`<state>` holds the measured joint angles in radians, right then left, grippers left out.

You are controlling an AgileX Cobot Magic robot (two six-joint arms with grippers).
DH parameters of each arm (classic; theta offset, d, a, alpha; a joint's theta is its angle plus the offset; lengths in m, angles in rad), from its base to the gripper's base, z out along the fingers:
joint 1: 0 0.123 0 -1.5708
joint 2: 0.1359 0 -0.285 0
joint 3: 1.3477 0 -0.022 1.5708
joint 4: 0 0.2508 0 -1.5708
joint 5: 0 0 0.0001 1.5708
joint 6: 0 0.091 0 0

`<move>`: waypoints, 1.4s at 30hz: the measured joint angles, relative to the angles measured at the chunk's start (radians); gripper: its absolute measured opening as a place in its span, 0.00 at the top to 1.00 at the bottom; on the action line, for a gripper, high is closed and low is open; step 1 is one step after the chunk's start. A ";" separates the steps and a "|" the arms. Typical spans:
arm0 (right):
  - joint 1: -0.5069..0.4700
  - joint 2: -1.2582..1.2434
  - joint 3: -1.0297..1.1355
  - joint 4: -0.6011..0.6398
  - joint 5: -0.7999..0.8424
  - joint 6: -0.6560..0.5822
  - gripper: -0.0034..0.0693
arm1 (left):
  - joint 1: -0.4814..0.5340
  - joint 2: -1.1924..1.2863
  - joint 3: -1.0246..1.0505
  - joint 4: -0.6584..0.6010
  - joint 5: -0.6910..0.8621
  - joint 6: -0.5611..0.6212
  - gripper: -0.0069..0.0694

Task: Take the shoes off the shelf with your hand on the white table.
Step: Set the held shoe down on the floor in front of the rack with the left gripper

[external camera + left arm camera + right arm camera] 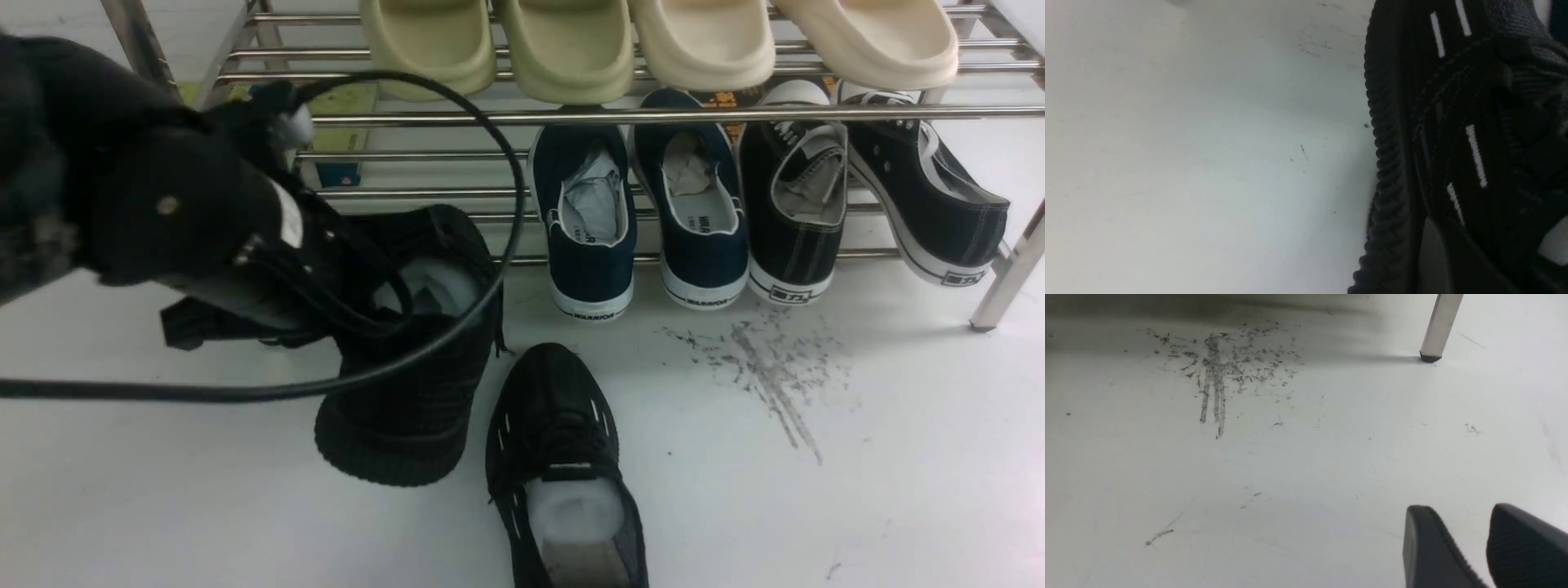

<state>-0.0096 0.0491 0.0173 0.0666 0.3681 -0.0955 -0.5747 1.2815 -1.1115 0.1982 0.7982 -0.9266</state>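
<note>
Bearing grey scuffs [767, 367], white table [898, 490]; left gripper [363, 300] seemingly pinches shoe [408, 408], right gripper [1457, 522] jaws spread.

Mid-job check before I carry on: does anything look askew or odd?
The rightmost black canvas sneaker on the shelf lies slanted, heel swung outward, unlike its straight neighbours. One black mesh shoe is tipped toe-down, while its mate lies flat on the white table. Grey scuff marks smear the table.

Shelf [653, 115] at back of table [816, 490]. Slippers [653, 41] on upper tier. WARRIOR sneakers [588, 245] on lower tier, canvas sneakers [796, 220] right of them. Left mesh shoe [408, 408] before shelf, under left arm [163, 212]. Right mesh shoe [555, 425] just beside it, farther from shelf, on table.
</note>
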 joint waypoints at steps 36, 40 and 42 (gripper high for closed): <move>0.000 0.000 0.000 0.000 0.000 0.000 0.62 | -0.679 0.332 -0.002 0.563 -0.326 -1.151 0.88; 0.000 0.000 0.000 0.000 0.000 0.000 0.62 | -0.684 0.371 -0.002 0.727 -0.299 -1.278 0.88; 0.000 0.000 0.000 0.000 0.000 0.000 0.62 | -0.684 0.377 -0.002 0.748 -0.269 -1.305 0.88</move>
<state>-0.0096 0.0491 0.0173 0.0666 0.3681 -0.0955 -1.2582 1.6584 -1.1134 0.9462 0.5289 -2.2312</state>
